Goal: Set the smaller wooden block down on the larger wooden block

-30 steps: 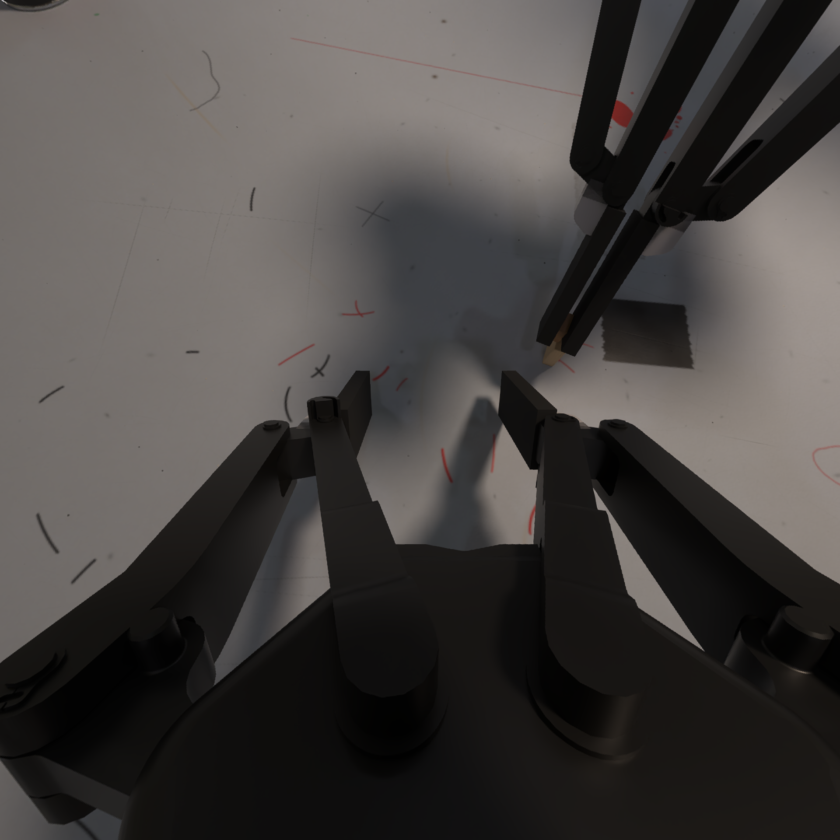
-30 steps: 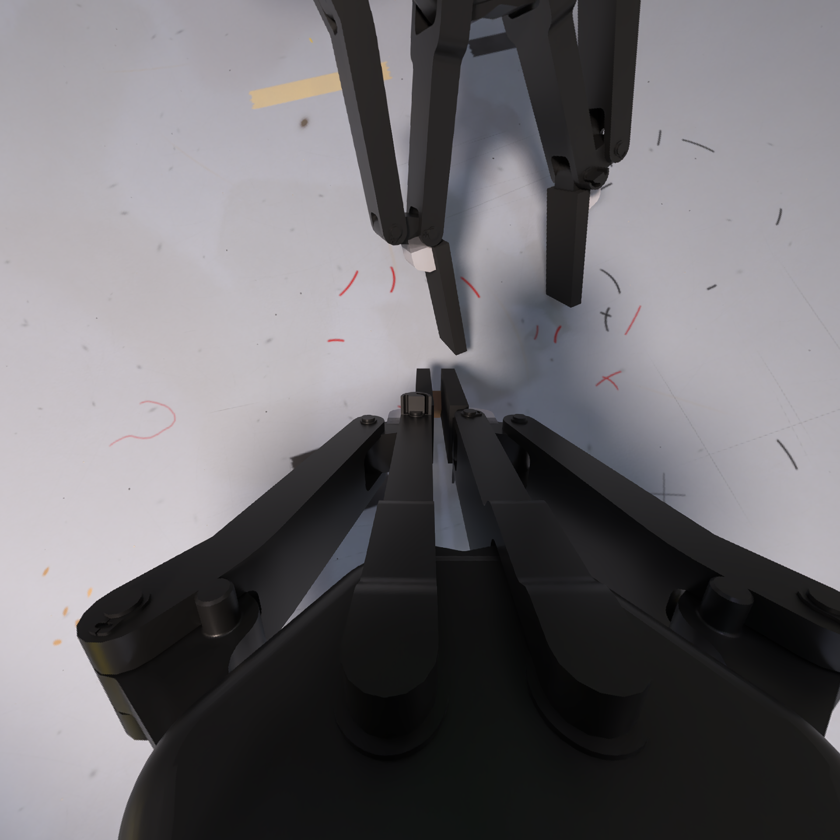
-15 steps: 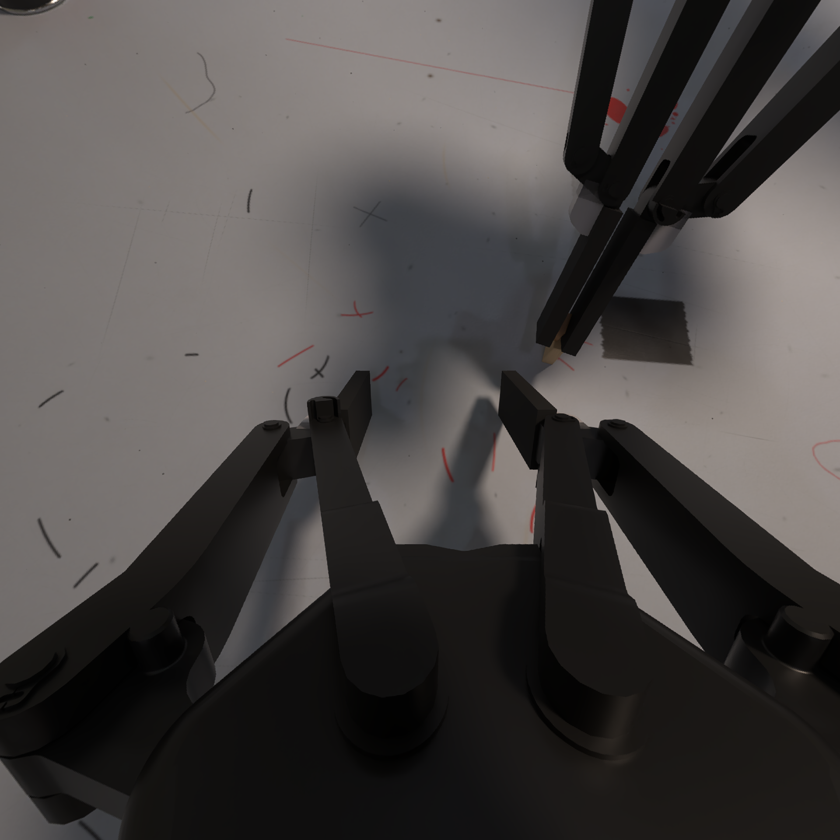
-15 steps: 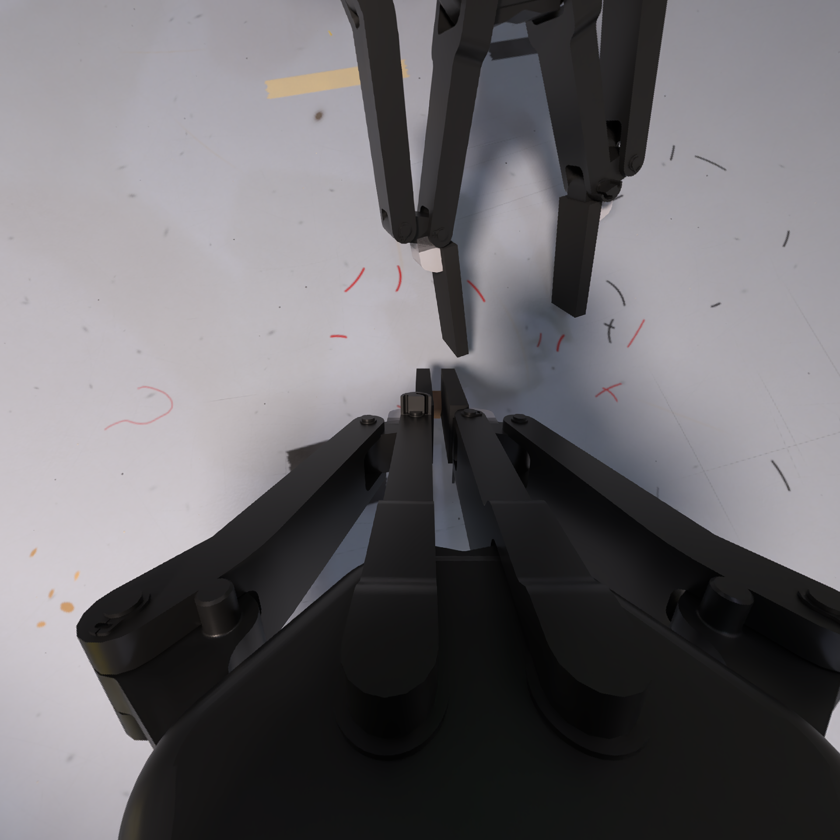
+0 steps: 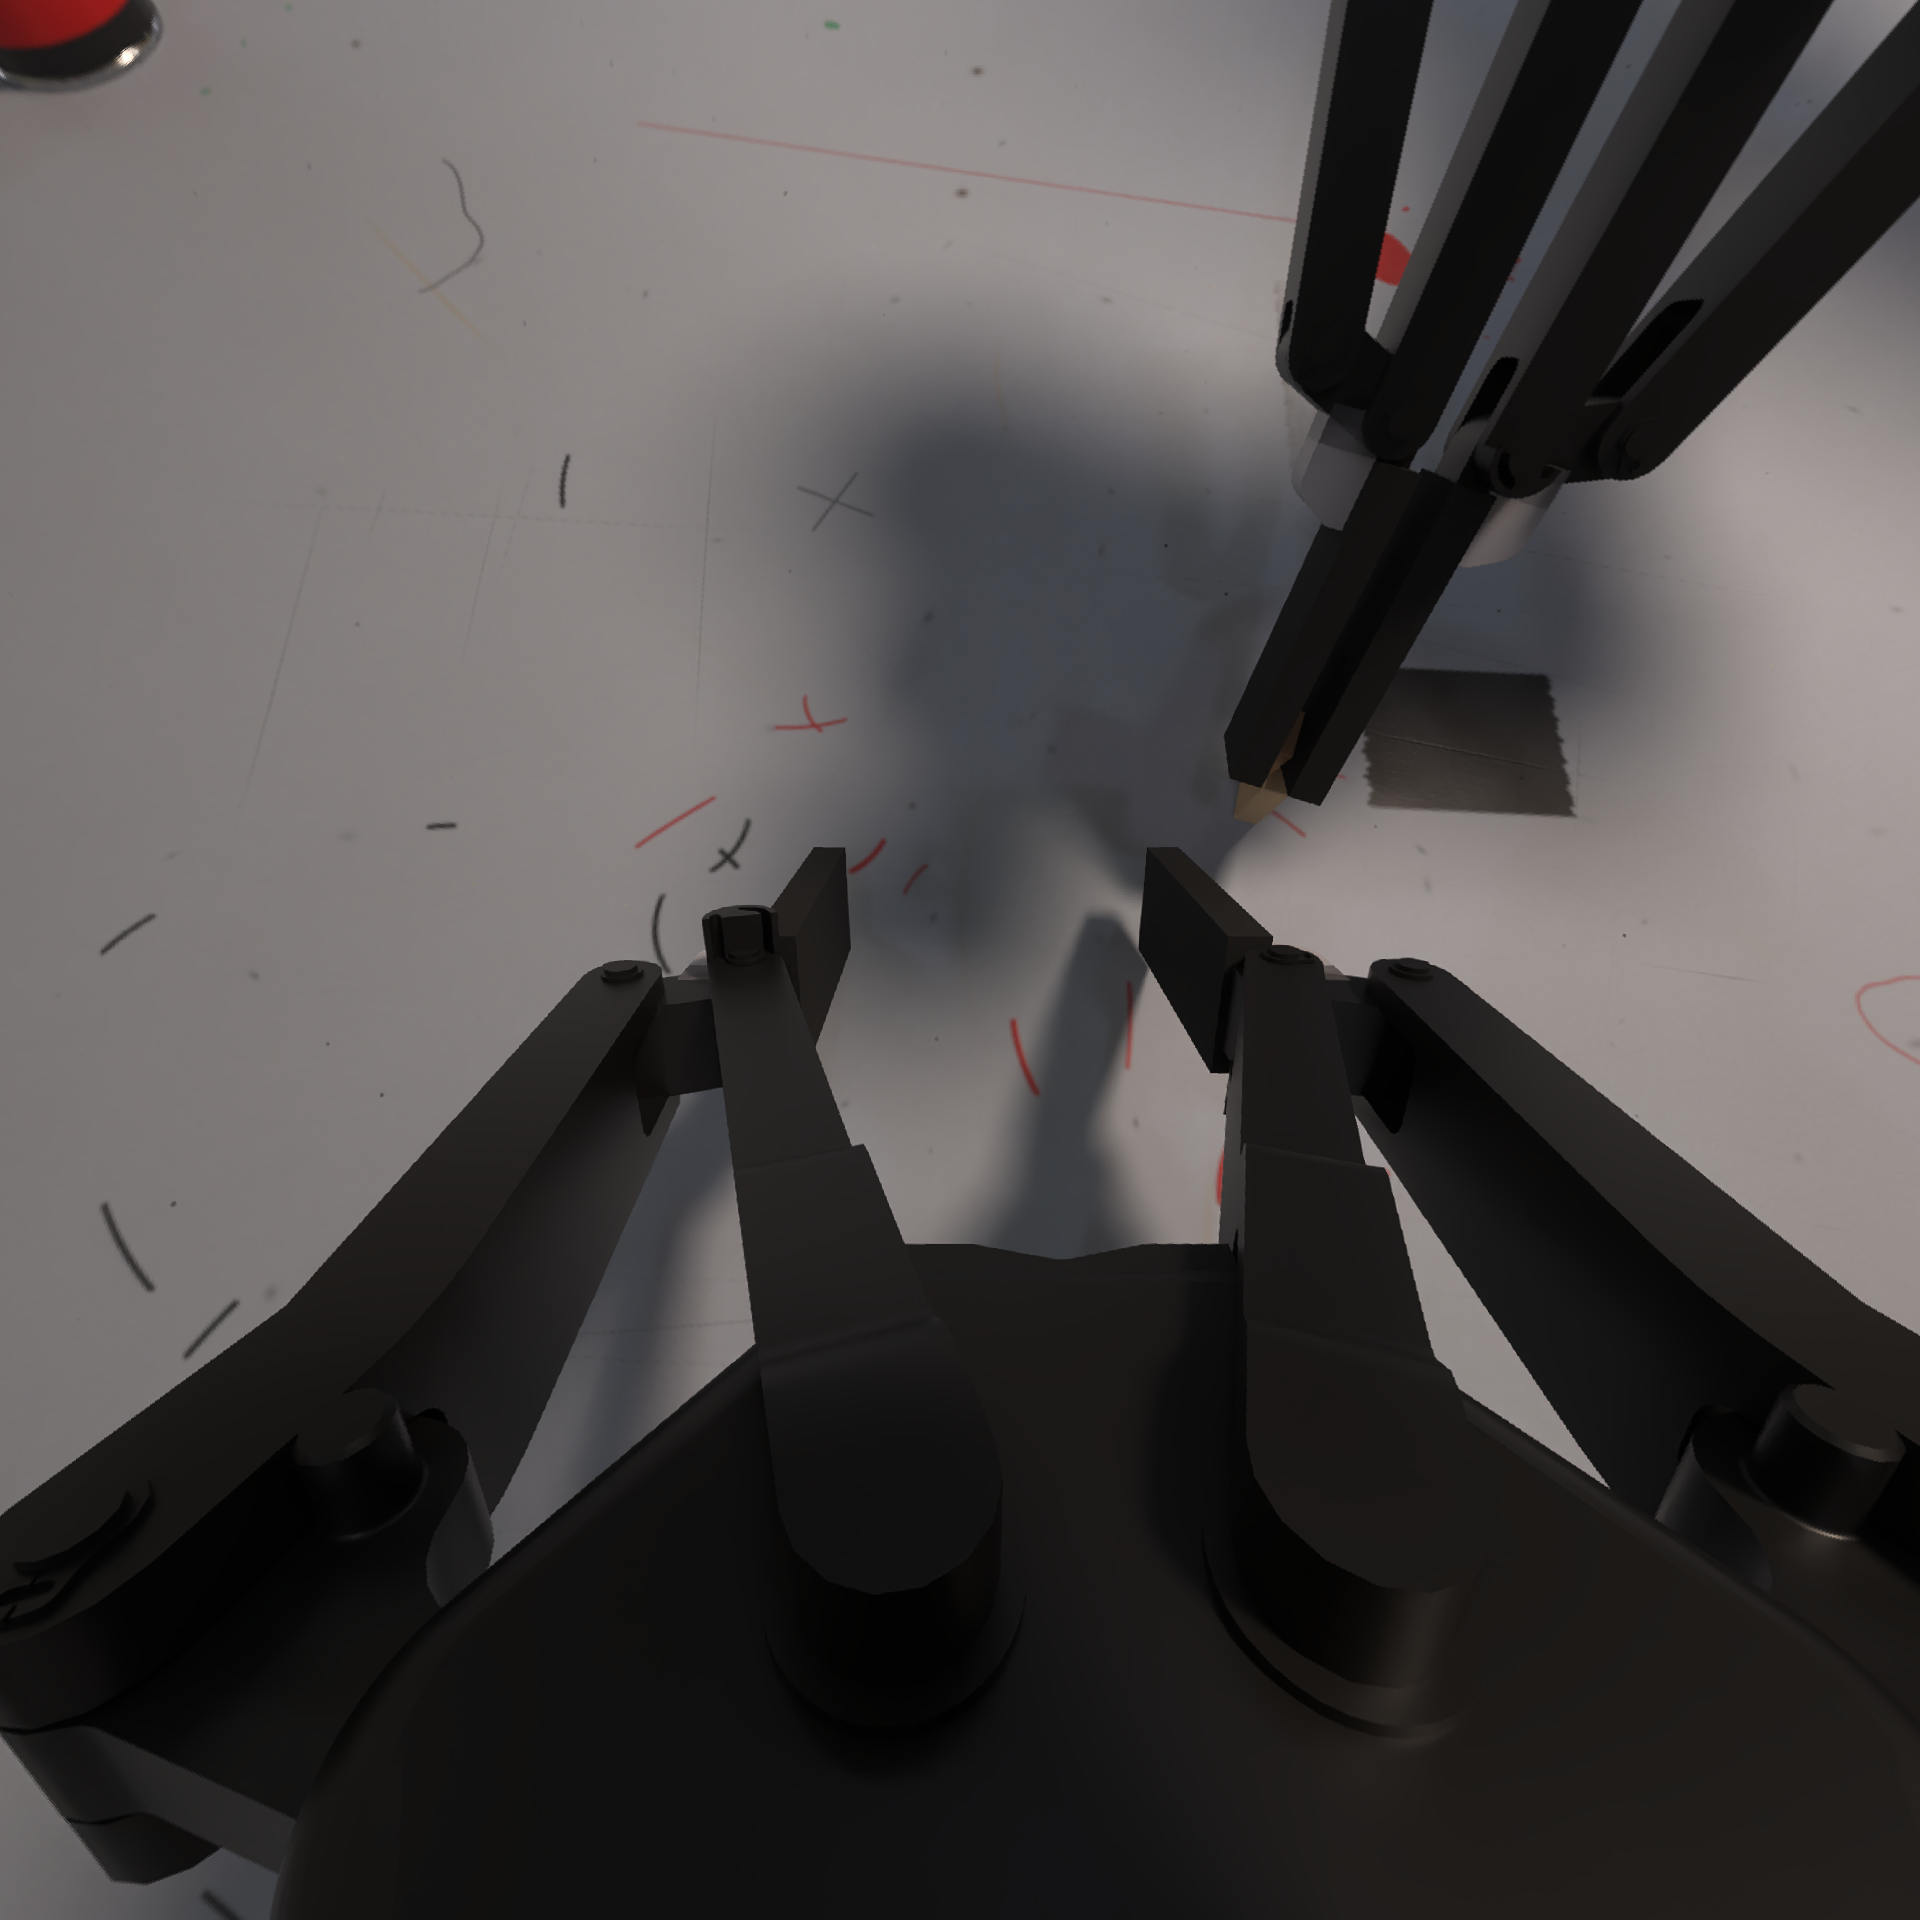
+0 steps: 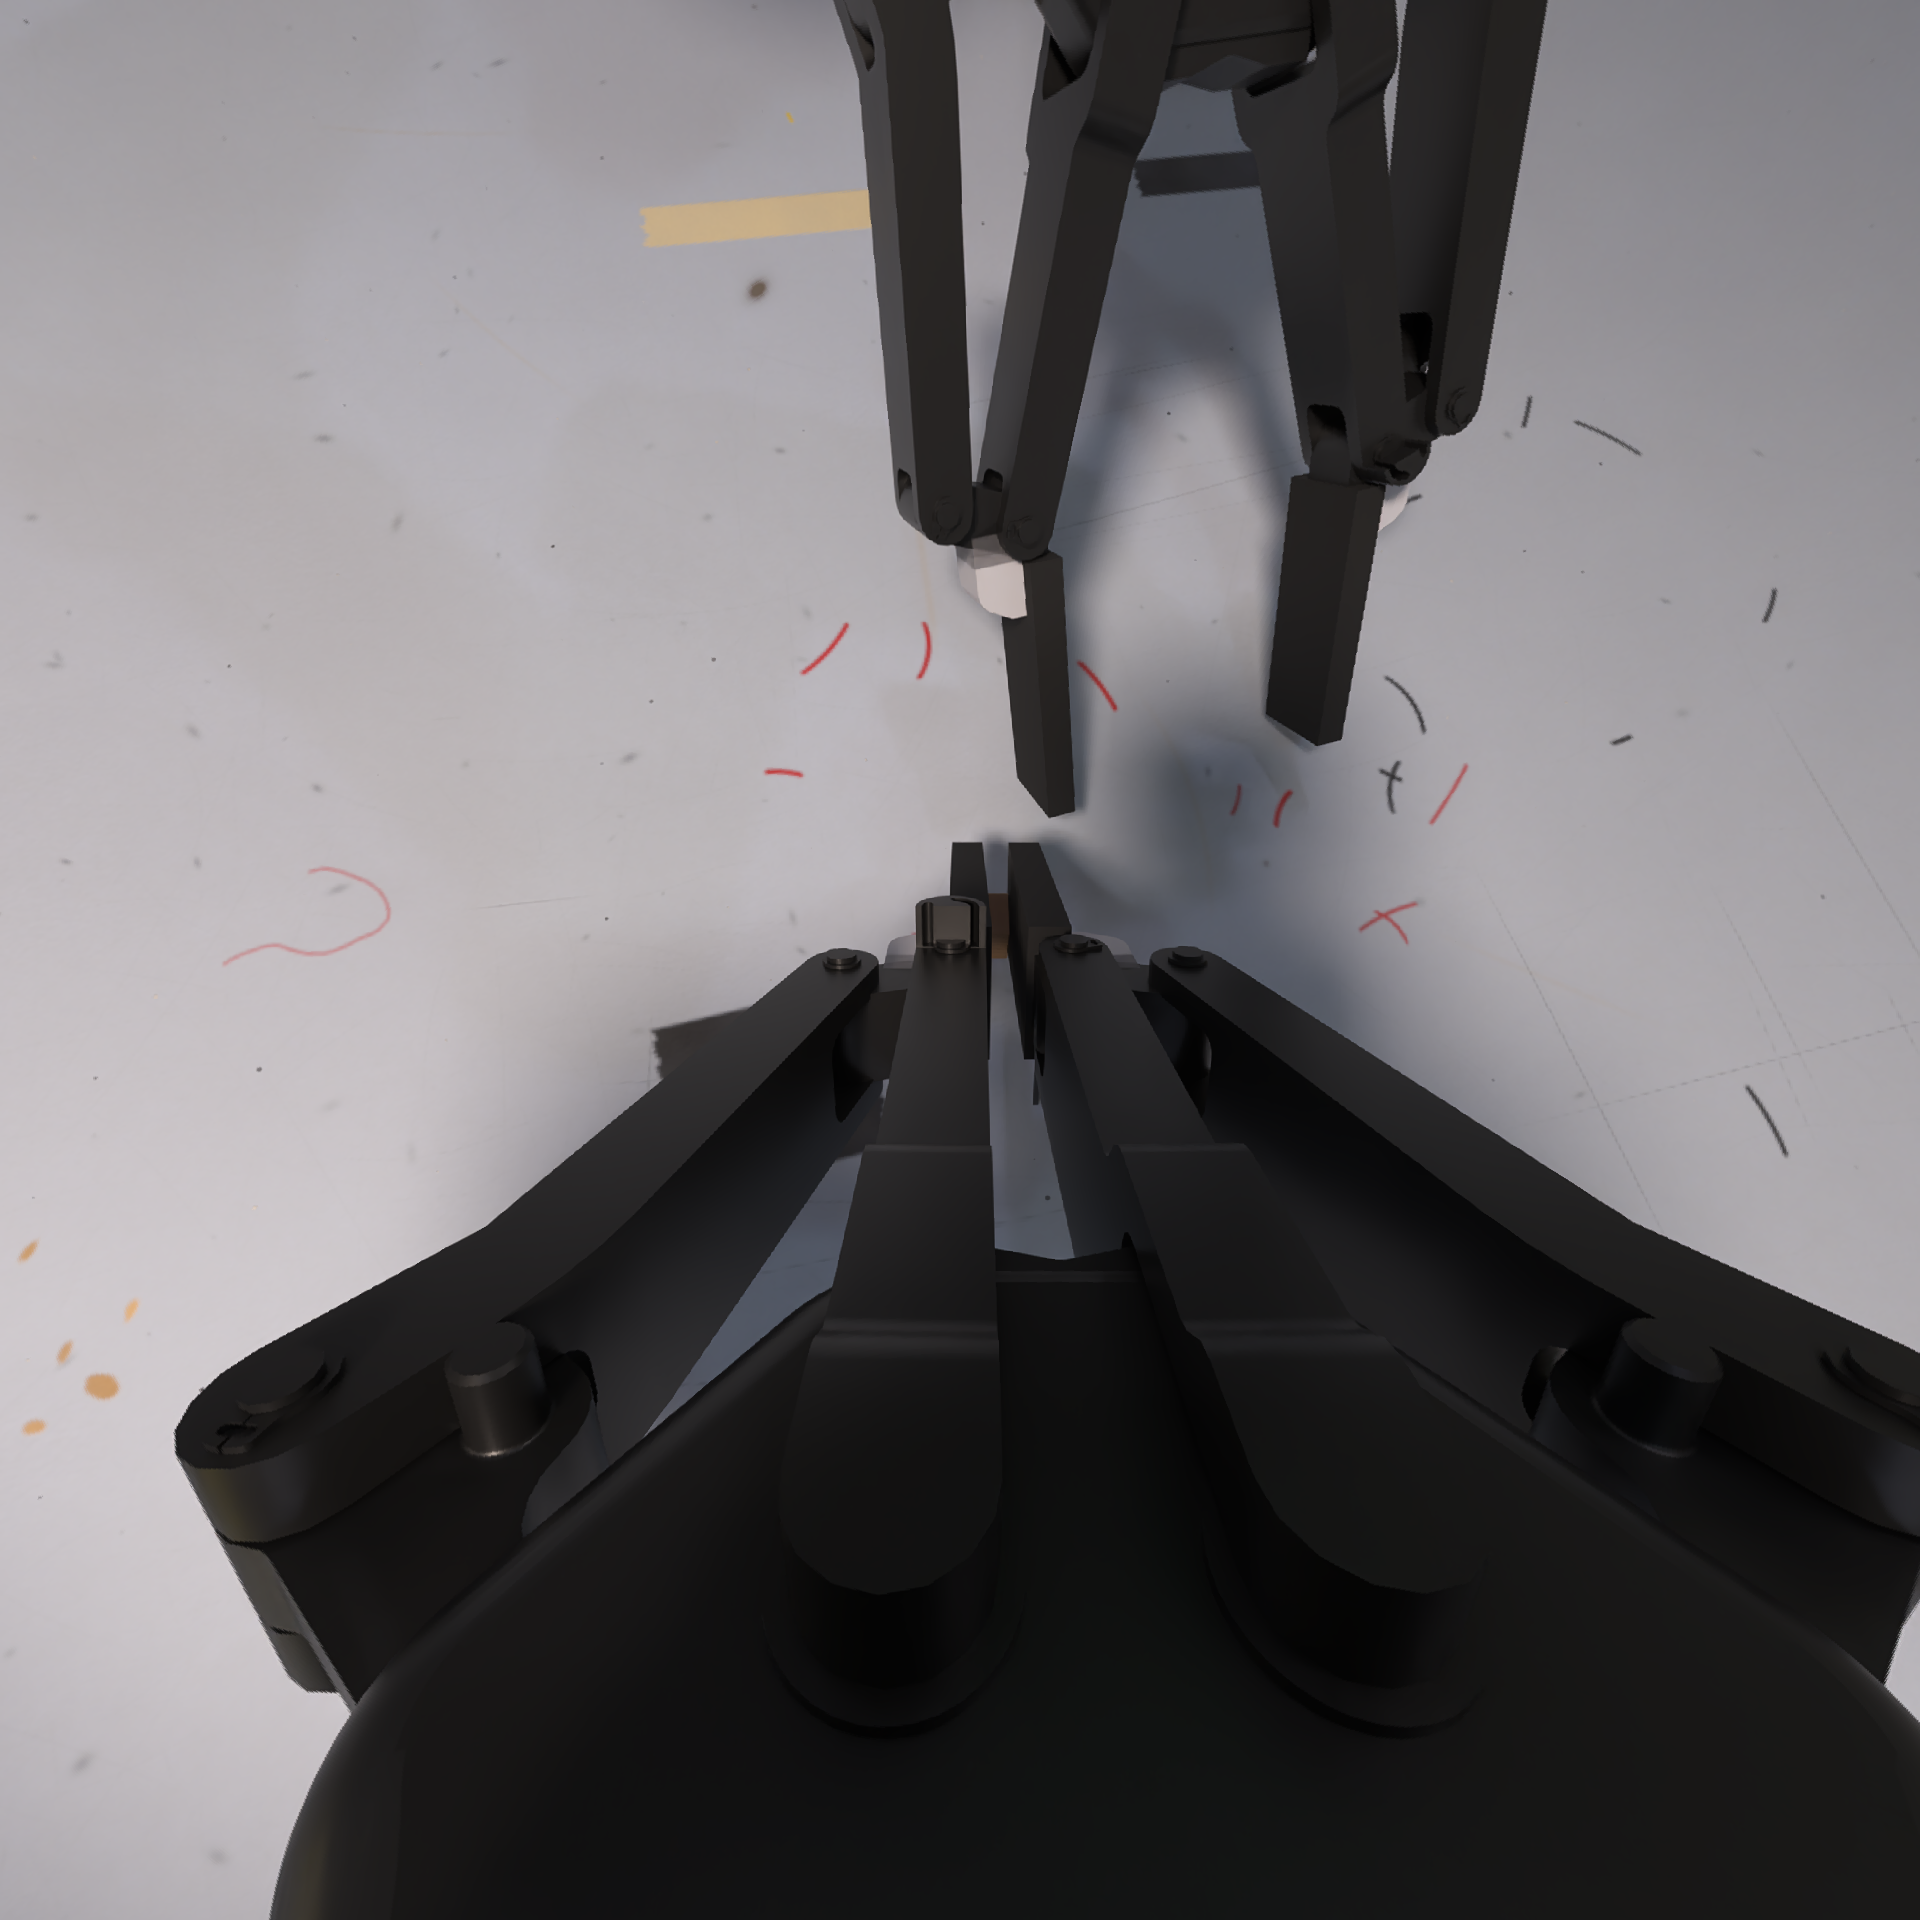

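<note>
My right gripper (image 6: 997, 862) is shut on the smaller wooden block (image 6: 997, 920), a tan sliver between its pads. In the left wrist view the right gripper (image 5: 1283, 784) points down at the upper right, with the larger block's tan corner (image 5: 1255, 800) sticking out below the tips. My left gripper (image 5: 997, 904) is open and empty, close in front of the right one. It also shows in the right wrist view (image 6: 1184, 769), hanging open just beyond my right fingertips. The larger wooden block shows only partly, in the left wrist view.
The white table (image 5: 416, 623) carries red and black pen marks. A flat dark square patch (image 5: 1465, 753) lies beside the right gripper. A red object (image 5: 52, 31) sits at the far top left corner. A strip of yellow tape (image 6: 758, 218) lies on the table farther off.
Both views have drifted slightly and the red object has come into the left view's corner. The right gripper stays shut on the block and the left stays open.
</note>
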Tool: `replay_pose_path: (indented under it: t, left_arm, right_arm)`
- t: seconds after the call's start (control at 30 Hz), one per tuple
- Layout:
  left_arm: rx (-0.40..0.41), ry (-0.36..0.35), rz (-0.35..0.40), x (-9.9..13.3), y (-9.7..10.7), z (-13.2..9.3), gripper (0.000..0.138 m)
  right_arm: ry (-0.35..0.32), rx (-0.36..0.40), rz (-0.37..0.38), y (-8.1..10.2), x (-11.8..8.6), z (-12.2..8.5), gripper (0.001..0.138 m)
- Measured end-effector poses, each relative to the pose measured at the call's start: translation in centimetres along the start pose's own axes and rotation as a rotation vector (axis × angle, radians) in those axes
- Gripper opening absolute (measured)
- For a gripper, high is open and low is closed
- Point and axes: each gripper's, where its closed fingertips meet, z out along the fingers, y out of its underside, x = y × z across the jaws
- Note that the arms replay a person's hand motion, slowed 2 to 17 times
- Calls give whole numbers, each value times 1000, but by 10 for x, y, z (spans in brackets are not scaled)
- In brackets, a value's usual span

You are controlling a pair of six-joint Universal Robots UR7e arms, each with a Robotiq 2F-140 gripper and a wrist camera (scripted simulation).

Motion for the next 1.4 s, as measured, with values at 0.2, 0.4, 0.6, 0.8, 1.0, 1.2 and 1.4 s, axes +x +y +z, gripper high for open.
replay_pose_path:
  t: [0.2,0.4,0.6,0.8,1.0,1.2,1.4]
  left_arm:
    - [70,-48,108,1,-12,-7,75]
    - [161,-155,253,0,-29,-17,75]
    - [221,-248,354,-2,-40,-25,75]
    - [265,-321,443,-1,-49,-31,75]
    - [289,-347,486,2,-53,-33,75]
    - [303,-362,511,3,-55,-34,75]
    - [314,-379,541,5,-58,-35,75]
  right_arm:
    - [11,69,16,4,-3,-6,13]
    - [33,166,53,12,3,-16,20]
    - [59,244,90,19,12,-26,22]
    - [70,289,102,21,19,-33,22]
    - [61,322,112,21,24,-37,22]
    - [59,345,114,20,29,-39,22]
    - [52,363,115,18,31,-40,22]
